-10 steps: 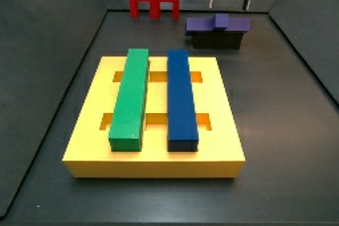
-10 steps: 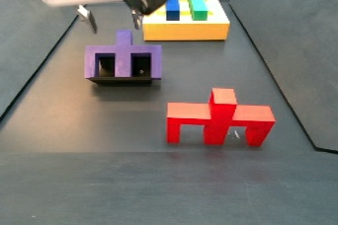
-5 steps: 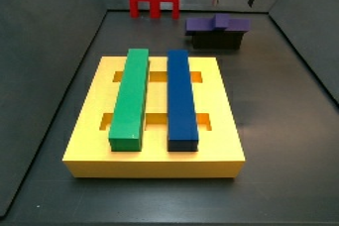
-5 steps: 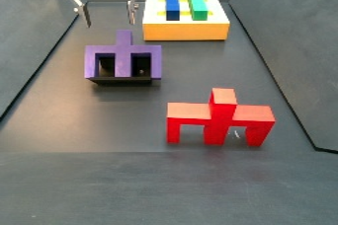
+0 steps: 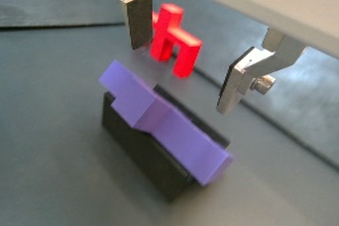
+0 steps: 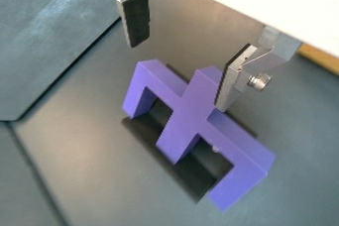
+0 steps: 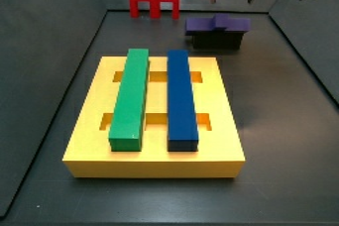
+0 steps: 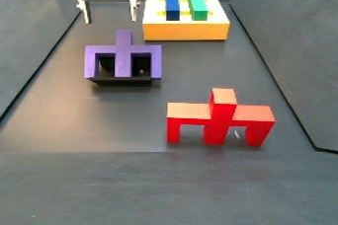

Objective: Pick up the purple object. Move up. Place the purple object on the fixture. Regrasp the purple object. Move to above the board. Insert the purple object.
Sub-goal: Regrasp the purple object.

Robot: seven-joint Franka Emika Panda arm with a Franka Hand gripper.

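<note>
The purple object (image 7: 217, 23) rests on the small black fixture (image 7: 216, 41), its prongs showing in a side view (image 8: 123, 62). My gripper (image 8: 113, 16) hangs open and empty in the air above it, apart from it. In both wrist views the two silver fingers (image 5: 135, 19) (image 6: 133, 18) stand wide, with the purple object (image 5: 166, 126) (image 6: 185, 131) below them on the fixture (image 5: 137, 147). The yellow board (image 7: 93, 121) carries a green bar (image 7: 129, 99) and a blue bar (image 7: 181, 99).
A red pronged piece (image 8: 218, 119) (image 7: 155, 2) (image 5: 175, 40) stands on the dark floor beyond the fixture. Grey walls ring the floor on all sides.
My gripper has turned in the air above the purple object, fingers still open. The purple object stays on the fixture.
</note>
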